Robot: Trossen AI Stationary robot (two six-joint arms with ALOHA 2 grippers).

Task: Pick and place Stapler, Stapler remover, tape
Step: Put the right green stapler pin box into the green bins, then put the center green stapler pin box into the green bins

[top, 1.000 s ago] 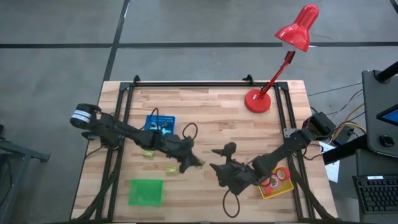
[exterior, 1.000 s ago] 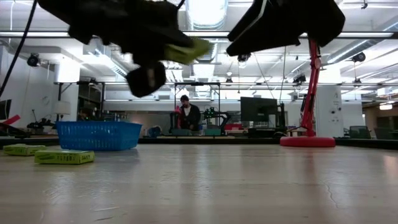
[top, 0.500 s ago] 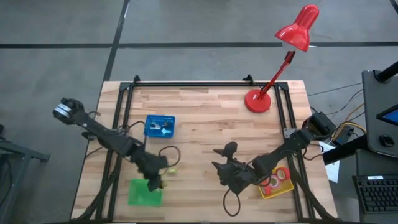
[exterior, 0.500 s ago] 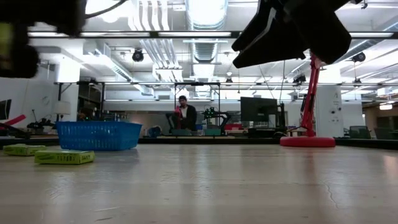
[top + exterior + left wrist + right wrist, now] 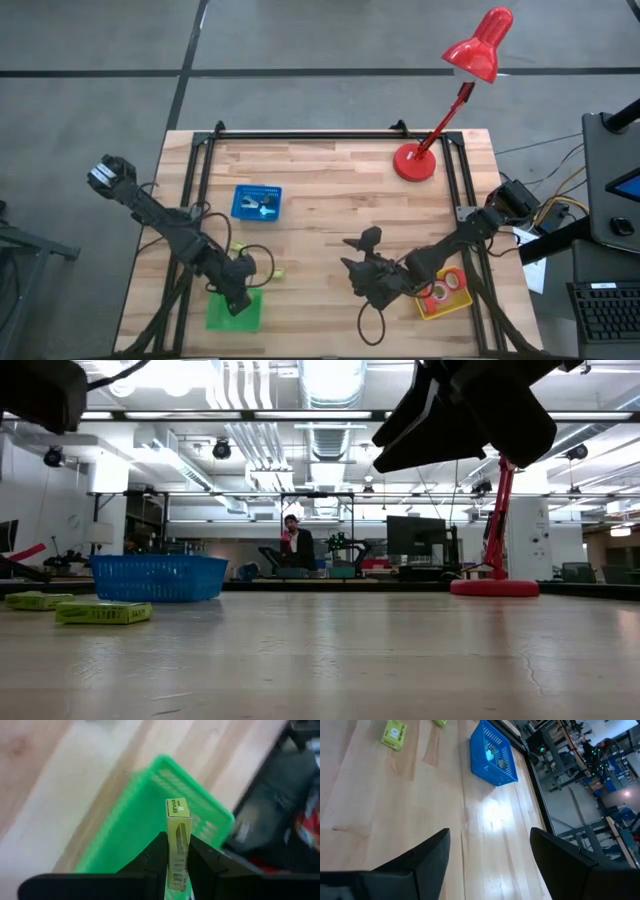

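The left end effector (image 5: 238,297) hangs over the green basket (image 5: 234,310) at the desk's (image 5: 330,200) near-left corner. In the left wrist view its two fingers are clenched on one yellow-green box (image 5: 177,840), held upright on its narrow edge above the basket's green mesh.

Two more yellow-green boxes lie flat on the desk: one (image 5: 274,272) just beside the green basket, the other (image 5: 238,247) nearer the blue basket (image 5: 258,202). The low view shows the same pair lying side by side at the left edge.

One blue basket stands left of centre, with small pale items inside that cannot be identified.

The right end effector (image 5: 352,276) hovers above the desk's near centre; its fingers stand spread wide apart, grasping nothing.

At the near-right corner one yellow tray (image 5: 446,292) carries the tape (image 5: 449,281): red rings with pale centres, partly hidden by the right arm, so no firm count.

One red lamp (image 5: 415,160) stands at the far right.
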